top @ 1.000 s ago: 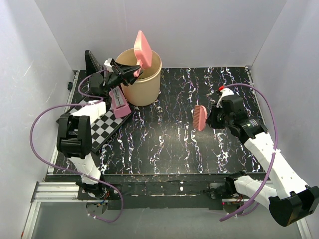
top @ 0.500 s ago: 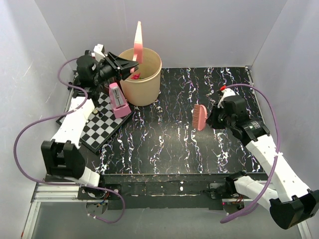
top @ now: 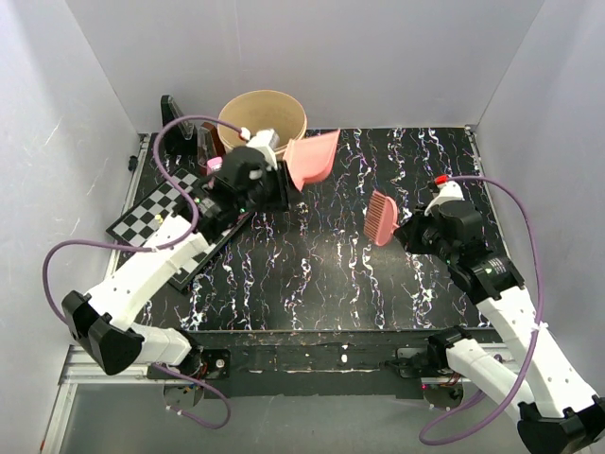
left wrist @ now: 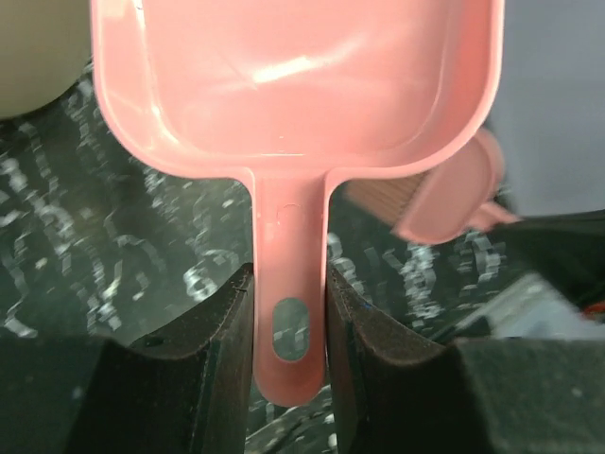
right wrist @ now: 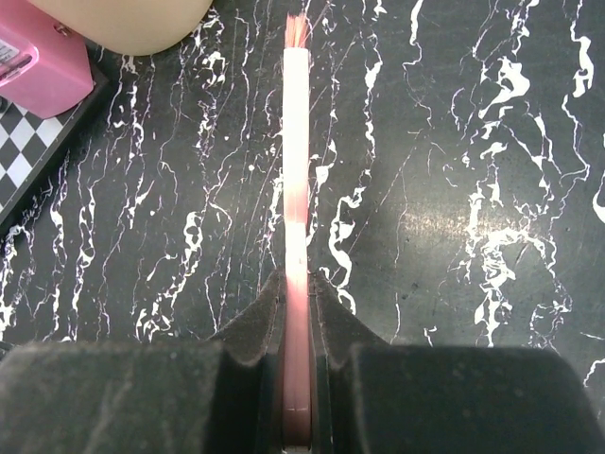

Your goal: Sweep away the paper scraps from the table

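Since no paper scraps show anywhere on the veined black table [top: 321,274], I judge the sweeping done, with only the putting-away of the tools left. That calls for lowering each one gently onto a bare patch, away from the chessboard [top: 142,216]. Nearest, the right gripper [right wrist: 297,307] has its jaws pressed onto the thin handle of the pink brush [top: 381,218], seen edge-on; whether the bristles meet the tabletop I cannot tell. Farther back, the left gripper [left wrist: 289,312] pinches the handle of the pink dustpan [left wrist: 293,85], which is empty, lifted, and just beside the tan bucket [top: 284,106]. No scraps are inside it.
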You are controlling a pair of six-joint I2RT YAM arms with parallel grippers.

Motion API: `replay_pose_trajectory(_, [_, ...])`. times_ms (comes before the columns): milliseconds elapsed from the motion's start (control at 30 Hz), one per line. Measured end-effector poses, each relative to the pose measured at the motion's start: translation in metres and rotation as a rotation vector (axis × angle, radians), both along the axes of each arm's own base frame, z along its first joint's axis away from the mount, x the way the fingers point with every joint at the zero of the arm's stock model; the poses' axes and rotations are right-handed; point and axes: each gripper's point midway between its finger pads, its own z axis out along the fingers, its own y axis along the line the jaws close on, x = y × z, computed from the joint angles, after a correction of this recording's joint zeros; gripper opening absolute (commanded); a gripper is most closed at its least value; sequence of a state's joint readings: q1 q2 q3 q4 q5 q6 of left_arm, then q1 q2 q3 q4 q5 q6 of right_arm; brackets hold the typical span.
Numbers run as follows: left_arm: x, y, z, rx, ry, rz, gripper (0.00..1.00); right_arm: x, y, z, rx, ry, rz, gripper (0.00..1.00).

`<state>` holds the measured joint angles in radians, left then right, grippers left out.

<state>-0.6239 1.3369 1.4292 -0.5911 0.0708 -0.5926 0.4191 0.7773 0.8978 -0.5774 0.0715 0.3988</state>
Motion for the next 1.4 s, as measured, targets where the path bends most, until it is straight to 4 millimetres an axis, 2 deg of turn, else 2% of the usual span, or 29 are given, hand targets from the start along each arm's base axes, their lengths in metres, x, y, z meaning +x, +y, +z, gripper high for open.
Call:
replay_pose_trajectory(133, [-0.025,0.002,-0.05,0.226,-0.012,0.009,0.0,-0.002,-0.003,-0.008,0.009,0.013,-0.028,0.01])
replay_pose_trajectory(267, [-0.039,0.009,-0.096,0.418,-0.009,0.012,0.0,0.0,-0.008,-0.014,0.011,0.008,-0.065,0.01])
replay_pose_trajectory(467, [-0.05,0.018,-0.167,0.604,0.079,-0.005,0.0,-0.002,-0.014,-0.032,0.001,0.031,-0.107,0.01])
replay_pose_trajectory(633, [-0.054,0.025,-0.208,0.706,0.134,-0.013,0.0,-0.002,-0.015,-0.047,0.0,0.055,-0.116,0.01])
replay_pose_trajectory(833, [-0.061,0.033,-0.233,0.738,0.141,-0.016,0.0,0.001,-0.009,-0.064,0.014,0.108,-0.122,0.01])
replay_pose_trajectory(1033, [-0.063,0.036,-0.252,0.732,0.135,-0.014,0.0,0.015,0.004,-0.068,0.077,0.118,-0.12,0.01])
replay_pose_trajectory(1233, [-0.052,0.034,-0.25,0.729,0.074,0.01,0.0,0.053,0.003,-0.065,0.235,0.154,-0.198,0.01])
replay_pose_trajectory(1300, [-0.046,0.033,-0.249,0.732,0.053,0.02,0.0,0.069,-0.004,-0.065,0.322,0.17,-0.249,0.01])
replay_pose_trajectory(1400, [-0.041,0.031,-0.259,0.759,0.048,0.022,0.0,0.097,-0.02,-0.066,0.477,0.187,-0.323,0.01])
